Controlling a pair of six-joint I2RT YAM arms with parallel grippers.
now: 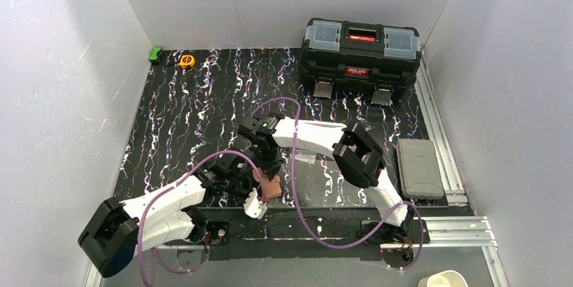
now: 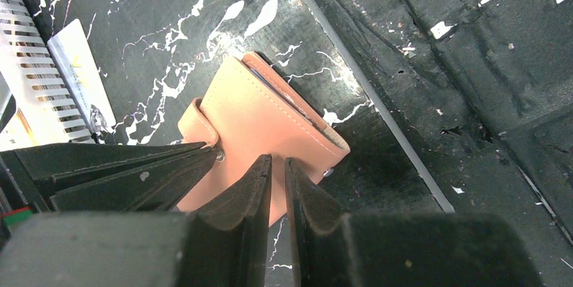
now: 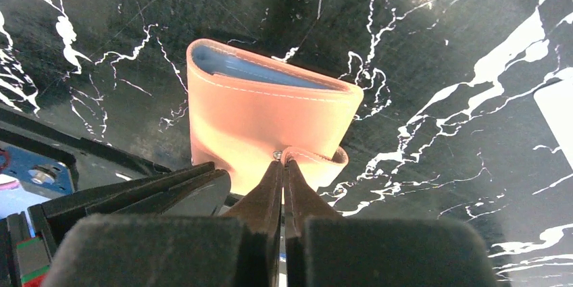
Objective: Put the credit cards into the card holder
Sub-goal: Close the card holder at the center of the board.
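The salmon-pink card holder (image 1: 272, 187) lies folded on the black marbled table near the front edge. It also shows in the left wrist view (image 2: 263, 115) and the right wrist view (image 3: 263, 118). A light blue card edge (image 3: 260, 69) shows inside its fold. A pale card (image 2: 80, 74) lies on the table beside the white basket. My left gripper (image 2: 278, 165) is slightly open, with its tips over the holder's flat side. My right gripper (image 3: 282, 164) is shut, with its tips against the snap tab (image 3: 317, 162). Each gripper's fingers show at the left of the other wrist view.
A white slotted basket (image 1: 255, 204) stands just behind the holder and shows in the left wrist view (image 2: 27, 84). A black toolbox (image 1: 360, 49) stands at the back right and a grey case (image 1: 419, 167) at the right. A yellow tape measure (image 1: 186, 61) and a green object (image 1: 156, 53) lie at the back left.
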